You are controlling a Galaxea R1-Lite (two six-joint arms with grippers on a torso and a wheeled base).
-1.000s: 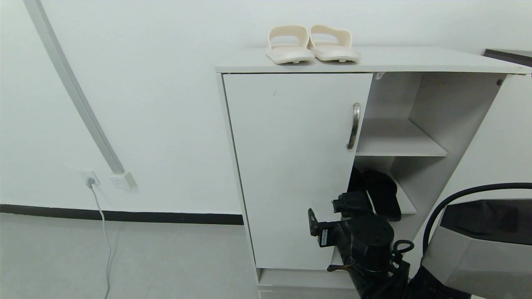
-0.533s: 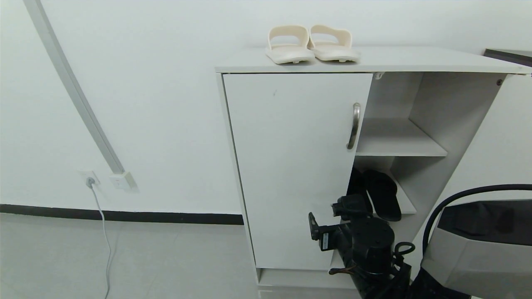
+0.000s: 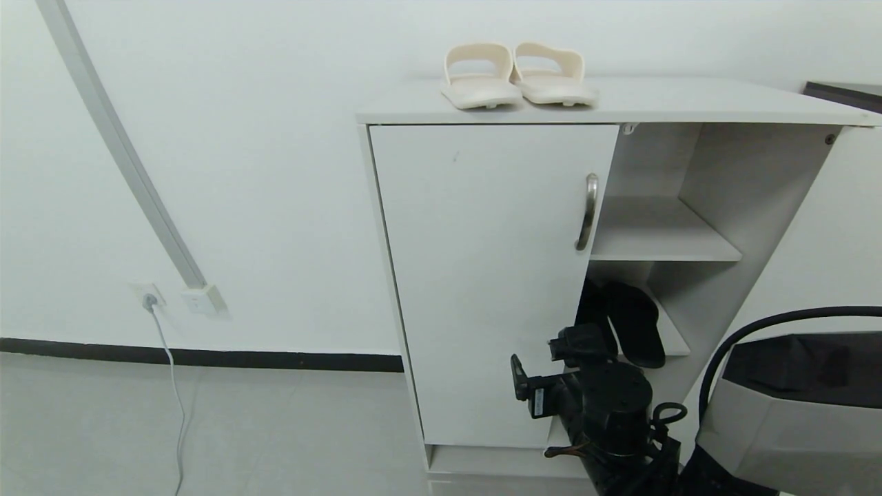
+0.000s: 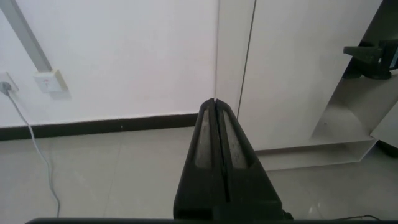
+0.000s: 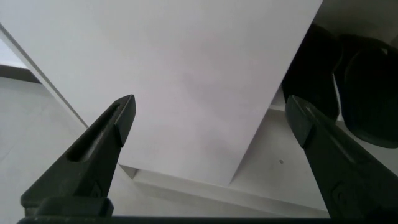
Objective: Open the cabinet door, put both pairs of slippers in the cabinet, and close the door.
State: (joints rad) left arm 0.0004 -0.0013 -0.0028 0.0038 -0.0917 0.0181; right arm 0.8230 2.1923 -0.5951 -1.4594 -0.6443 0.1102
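A pair of cream slippers point(image 3: 518, 74) sits on top of the white cabinet point(image 3: 689, 100). The cabinet's left door point(image 3: 482, 275) with its metal handle point(image 3: 587, 210) is closed, while the right door point(image 3: 820, 227) stands swung open. A pair of black slippers point(image 3: 630, 324) point(image 5: 367, 87) lies on the lower shelf. My right gripper point(image 3: 548, 355) point(image 5: 208, 115) hangs open and holds nothing, low in front of the left door's edge and just short of the black slippers. My left gripper point(image 4: 214, 102) is shut on nothing, off to the cabinet's left above the floor.
An upper shelf point(image 3: 654, 231) lies inside the open half. A wall socket with a plugged cable point(image 3: 148, 301) and a slanted grey conduit point(image 3: 117, 151) are on the wall to the left. Bare grey floor point(image 3: 207, 427) stretches before them.
My right gripper has stayed just short of the black slippers. The slippers and doors have not moved.
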